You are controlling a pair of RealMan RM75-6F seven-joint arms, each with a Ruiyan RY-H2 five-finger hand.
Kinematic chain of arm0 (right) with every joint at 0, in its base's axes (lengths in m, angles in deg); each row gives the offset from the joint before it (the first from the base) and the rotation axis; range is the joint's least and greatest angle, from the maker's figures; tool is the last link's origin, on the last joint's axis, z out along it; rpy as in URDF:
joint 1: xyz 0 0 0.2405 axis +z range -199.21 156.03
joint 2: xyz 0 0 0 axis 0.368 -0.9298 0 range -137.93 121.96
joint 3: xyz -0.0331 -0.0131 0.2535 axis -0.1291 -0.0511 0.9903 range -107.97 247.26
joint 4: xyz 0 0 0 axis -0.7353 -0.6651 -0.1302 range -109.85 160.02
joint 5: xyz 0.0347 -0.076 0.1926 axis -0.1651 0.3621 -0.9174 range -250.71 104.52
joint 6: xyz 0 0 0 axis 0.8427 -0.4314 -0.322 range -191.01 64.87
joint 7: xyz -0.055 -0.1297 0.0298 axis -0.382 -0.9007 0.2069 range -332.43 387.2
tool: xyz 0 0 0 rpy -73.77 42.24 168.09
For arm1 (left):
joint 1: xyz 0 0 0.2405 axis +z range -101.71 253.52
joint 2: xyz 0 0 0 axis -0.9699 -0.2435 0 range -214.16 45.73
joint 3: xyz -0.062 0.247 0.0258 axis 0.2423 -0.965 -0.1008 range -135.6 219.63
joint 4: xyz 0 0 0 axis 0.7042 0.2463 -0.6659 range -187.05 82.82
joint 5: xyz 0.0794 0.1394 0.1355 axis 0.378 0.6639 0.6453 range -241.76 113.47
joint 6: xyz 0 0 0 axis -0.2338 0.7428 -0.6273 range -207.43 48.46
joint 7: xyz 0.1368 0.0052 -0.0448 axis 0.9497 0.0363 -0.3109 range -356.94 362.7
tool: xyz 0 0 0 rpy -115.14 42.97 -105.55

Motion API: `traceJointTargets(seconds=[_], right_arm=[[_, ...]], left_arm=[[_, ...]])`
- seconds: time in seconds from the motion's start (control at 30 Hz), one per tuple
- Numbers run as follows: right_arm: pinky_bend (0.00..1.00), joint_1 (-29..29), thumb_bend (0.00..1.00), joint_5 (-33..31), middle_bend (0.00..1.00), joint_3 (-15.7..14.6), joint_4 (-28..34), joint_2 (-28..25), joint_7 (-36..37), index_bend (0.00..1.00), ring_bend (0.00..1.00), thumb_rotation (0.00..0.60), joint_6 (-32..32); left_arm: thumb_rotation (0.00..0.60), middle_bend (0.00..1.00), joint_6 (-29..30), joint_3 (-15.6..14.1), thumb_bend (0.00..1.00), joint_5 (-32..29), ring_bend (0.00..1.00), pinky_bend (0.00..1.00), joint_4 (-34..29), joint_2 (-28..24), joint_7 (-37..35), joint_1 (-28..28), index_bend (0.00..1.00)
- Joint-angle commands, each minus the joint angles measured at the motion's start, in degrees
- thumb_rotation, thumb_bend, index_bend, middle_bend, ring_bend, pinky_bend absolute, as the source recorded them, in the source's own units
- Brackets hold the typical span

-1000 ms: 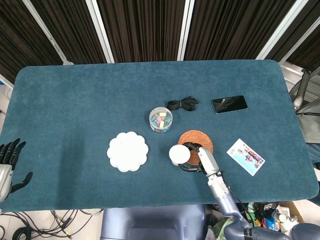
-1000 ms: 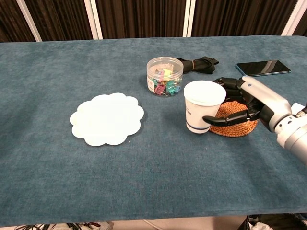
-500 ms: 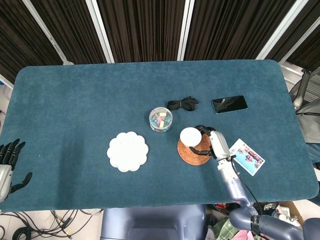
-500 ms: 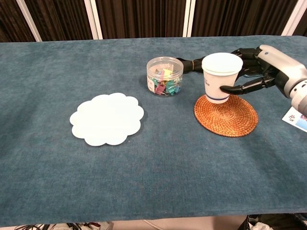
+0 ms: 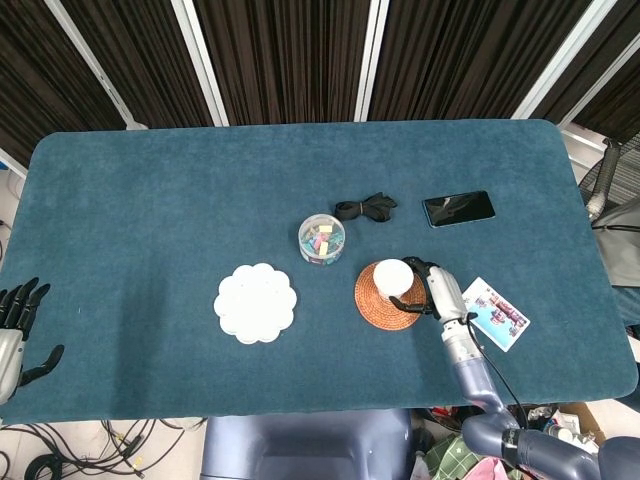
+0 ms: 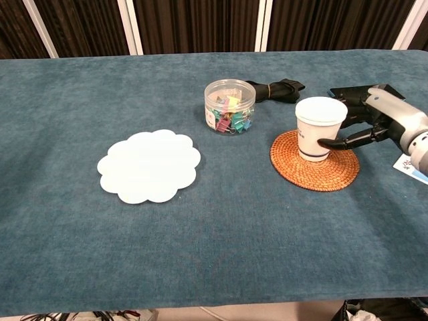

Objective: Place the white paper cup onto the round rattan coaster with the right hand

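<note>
The white paper cup (image 5: 393, 277) (image 6: 319, 127) stands upright on the round rattan coaster (image 5: 375, 306) (image 6: 314, 176), near the coaster's middle. My right hand (image 5: 440, 292) (image 6: 371, 120) reaches in from the right and grips the cup, thumb on its near side and fingers curled around its far side. My left hand (image 5: 18, 320) hangs at the table's near left corner with its fingers spread, holding nothing; the chest view does not show it.
A clear tub of coloured clips (image 5: 322, 239) (image 6: 229, 105) stands left of the coaster. A white scalloped mat (image 5: 256, 302) (image 6: 149, 165) lies further left. A black strap (image 5: 365, 208), a phone (image 5: 459, 208) and a printed card (image 5: 491, 313) lie around my right hand.
My right hand lifted the cup from the cloth left of the coaster, carried it right and over, then lowered it onto the coaster. The left hand stayed still.
</note>
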Motion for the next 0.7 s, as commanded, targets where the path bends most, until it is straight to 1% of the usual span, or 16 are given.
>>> traceJointTargets(seconds=[0.03,0.1,0.13,0.23,0.33,0.53,0.6,0.67,0.7], right_arm=[[0.11,-0.1,0.07,-0.1,0.02,-0.7,-0.2,-0.5,1.1,0.00,0.06,0.600,-1.3],[0.11,-0.2,0.04,-0.3,0.00,-0.9,0.1,-1.0,1.2,0.00,0.01,0.600,-1.9],[0.10,-0.3,0.03,-0.5,0.00,-0.9,0.4,-1.6,1.2,0.00,0.00,0.600,-2.3],[0.10,-0.7,0.03,-0.8,0.00,-1.2,2.6,-4.0,1.0,0.00,0.00,0.600,-3.3],[0.09,-2.0,0.03,-0.4,0.00,-1.1,5.9,-8.0,0.1,0.00,0.00,0.600,-1.8],[0.09,-5.4,0.03,2.3,0.00,-1.9,11.5,-18.3,-5.8,0.00,0.00,0.600,3.9],[0.09,-7.0,0.03,2.9,0.01,-2.7,14.7,-23.8,-9.5,0.00,0.04,0.600,5.2],[0.09,-8.1,0.03,3.0,0.01,-3.5,16.9,-27.9,-14.3,0.00,0.07,0.600,6.2],[0.09,-8.5,0.03,2.7,0.02,-3.9,18.1,-29.6,-16.3,0.00,0.07,0.600,6.1]], left_arm=[[0.600,0.00,-0.1,0.0,0.30,0.0,0.00,0.00,-0.1,0.0,-0.1,0.0,0.01],[0.600,0.00,0.0,0.0,0.30,0.0,0.00,0.00,-0.1,-0.1,-0.2,0.0,0.01],[0.600,0.00,0.0,0.0,0.30,0.1,0.00,0.00,0.0,-0.1,-0.2,0.0,0.01],[0.600,0.00,0.1,0.1,0.30,0.0,0.00,0.00,0.0,0.0,-0.2,0.0,0.01],[0.600,0.00,0.3,0.1,0.30,0.1,0.00,0.00,0.0,0.0,-0.4,0.0,0.01],[0.600,0.00,0.2,0.1,0.30,0.2,0.00,0.00,0.1,0.0,-0.4,0.0,0.01],[0.600,0.00,0.3,0.0,0.30,0.3,0.00,0.00,0.1,0.1,-0.1,0.0,0.01],[0.600,0.00,0.4,0.1,0.30,0.3,0.00,0.00,0.0,0.1,0.0,0.0,0.01],[0.600,0.00,0.5,0.2,0.30,0.2,0.00,0.00,0.0,0.1,0.0,0.1,0.01]])
